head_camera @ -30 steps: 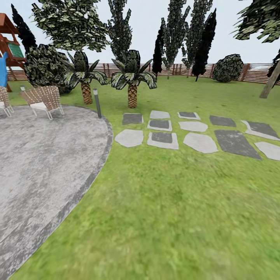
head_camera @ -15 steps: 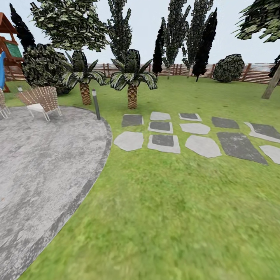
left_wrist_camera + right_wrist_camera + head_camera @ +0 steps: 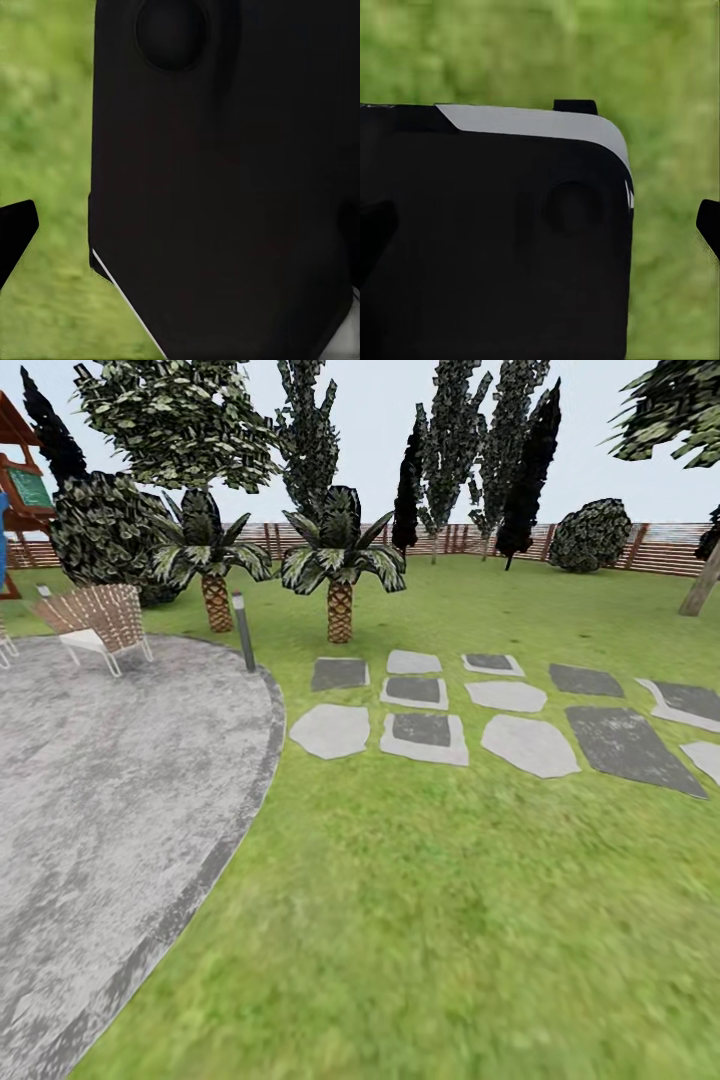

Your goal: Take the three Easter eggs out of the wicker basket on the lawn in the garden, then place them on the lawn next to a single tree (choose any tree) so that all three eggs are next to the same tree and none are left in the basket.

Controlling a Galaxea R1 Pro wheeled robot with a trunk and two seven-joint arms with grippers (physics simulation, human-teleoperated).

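**No legible text in any view**

Checked for lettering, labels, brands, numbers, signs: none readable. Green panel on the playset, far left: some faint pale marks, too small and blurred to read as words. Lamp post at the patio edge: plain, unmarked. Slat fence along the far side: bare boards. Dark robot housing in the left wrist view and same in the right wrist view: no print or logo made out.
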